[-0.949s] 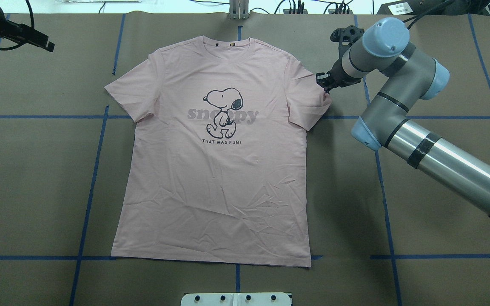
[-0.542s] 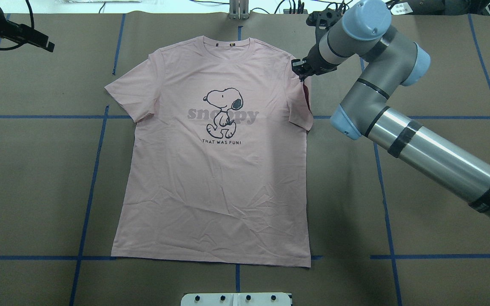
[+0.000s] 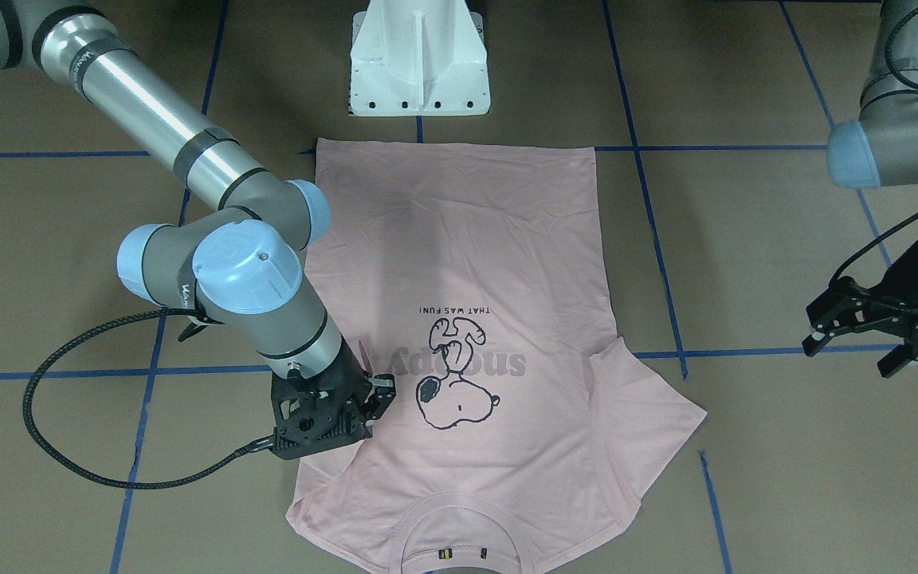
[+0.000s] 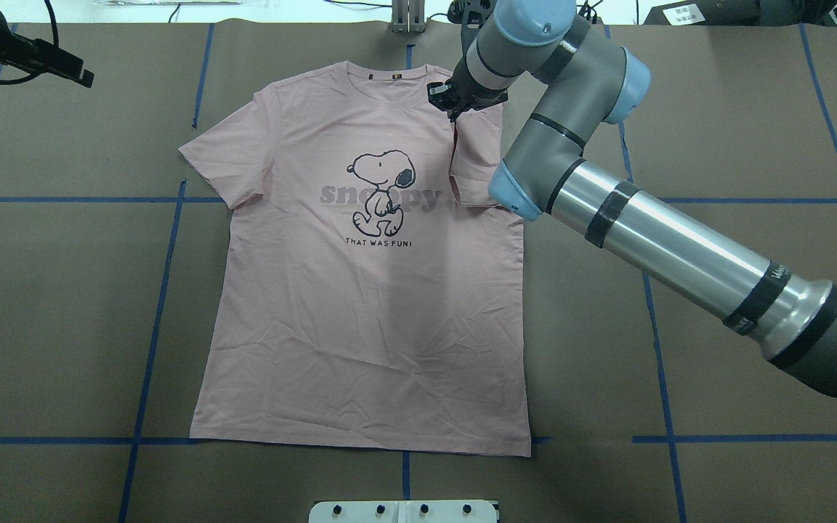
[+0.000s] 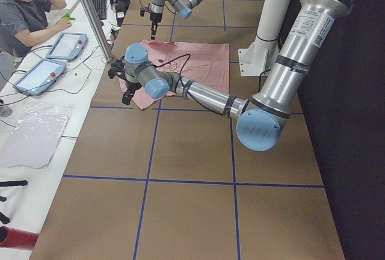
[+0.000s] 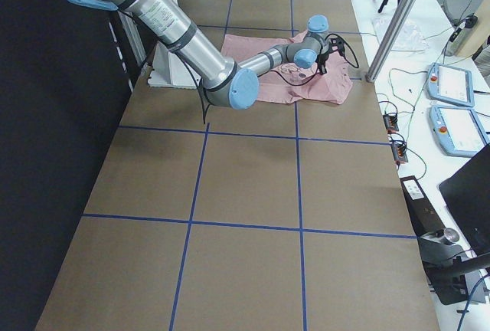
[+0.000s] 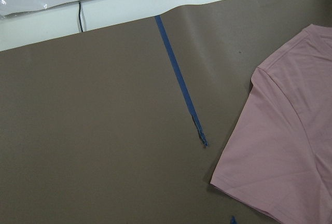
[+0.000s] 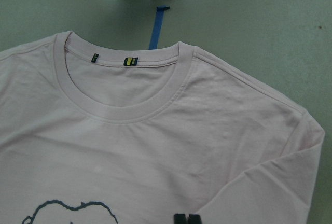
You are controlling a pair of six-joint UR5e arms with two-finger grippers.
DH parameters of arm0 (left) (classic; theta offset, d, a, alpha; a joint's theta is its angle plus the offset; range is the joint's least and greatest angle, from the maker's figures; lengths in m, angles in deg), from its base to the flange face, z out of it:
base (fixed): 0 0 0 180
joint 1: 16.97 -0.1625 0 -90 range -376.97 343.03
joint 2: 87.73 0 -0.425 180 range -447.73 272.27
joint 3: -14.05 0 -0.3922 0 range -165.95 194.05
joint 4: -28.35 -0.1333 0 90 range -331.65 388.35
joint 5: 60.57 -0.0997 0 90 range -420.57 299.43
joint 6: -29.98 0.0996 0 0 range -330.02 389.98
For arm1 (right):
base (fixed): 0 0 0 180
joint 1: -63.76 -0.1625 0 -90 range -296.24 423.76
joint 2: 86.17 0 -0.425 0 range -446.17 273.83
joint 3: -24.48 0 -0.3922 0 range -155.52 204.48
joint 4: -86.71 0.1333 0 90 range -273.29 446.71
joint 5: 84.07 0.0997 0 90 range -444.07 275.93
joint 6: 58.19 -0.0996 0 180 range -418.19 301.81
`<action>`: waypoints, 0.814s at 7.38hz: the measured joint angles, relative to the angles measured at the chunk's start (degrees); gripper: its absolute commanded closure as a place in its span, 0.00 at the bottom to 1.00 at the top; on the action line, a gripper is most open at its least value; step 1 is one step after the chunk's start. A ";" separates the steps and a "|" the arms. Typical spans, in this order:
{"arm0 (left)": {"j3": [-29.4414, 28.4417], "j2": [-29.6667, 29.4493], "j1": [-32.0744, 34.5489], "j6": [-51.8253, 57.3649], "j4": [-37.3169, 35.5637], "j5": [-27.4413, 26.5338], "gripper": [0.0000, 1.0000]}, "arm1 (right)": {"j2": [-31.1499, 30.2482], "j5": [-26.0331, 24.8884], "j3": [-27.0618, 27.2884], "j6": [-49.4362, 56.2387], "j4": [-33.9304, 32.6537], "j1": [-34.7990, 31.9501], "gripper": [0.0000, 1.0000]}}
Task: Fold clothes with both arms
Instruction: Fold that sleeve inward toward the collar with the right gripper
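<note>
surface: brown paper table [image 4: 62, 327] crossed by blue tape lines, with wide bare strips at the left and right of the overhead frame.
t-shirt [image 4: 360, 327]: pale pink, flat and print up in the middle of the overhead frame; collar toward the top, hem along the lower tape line.
edges: spread sleeve [image 4: 219, 156] at frame left lies flat, its tip close to a tape line; folded sleeve [image 4: 473, 160] at frame right is turned in over the chest, its hem just beside the end of the grey lettering.
right gripper [image 4: 451, 113]: upper centre-right, beside the collar, fingers pinched together on the folded sleeve's hem.
left gripper [image 3: 848, 359]: right edge of the front-facing frame, well clear of the cloth, jaws spread and empty.
room: white base [image 4: 404, 511] at bottom centre, apart from the hem.
change: half a second ago the right gripper was further right at the shoulder seam, the sleeve only half turned; it has since travelled left toward the collar. shirt body and left gripper have not shifted.
</note>
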 measured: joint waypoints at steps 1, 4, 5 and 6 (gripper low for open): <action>-0.05 0.00 -0.03 -1.09 0.92 0.03 0.00 | 0.57 -0.35 -0.79 -0.03 0.09 0.15 0.32; -0.78 0.01 -0.88 -3.38 3.37 -0.07 0.00 | 1.21 -0.56 -1.20 -0.26 0.23 0.28 0.00; -1.06 -0.21 -1.95 -4.46 3.85 -0.28 0.00 | 1.34 -0.55 -1.13 -1.62 0.05 0.42 0.00; -1.55 -0.62 -3.56 -6.74 5.01 -1.29 0.00 | 1.27 0.00 -0.56 -4.40 -0.55 0.57 0.00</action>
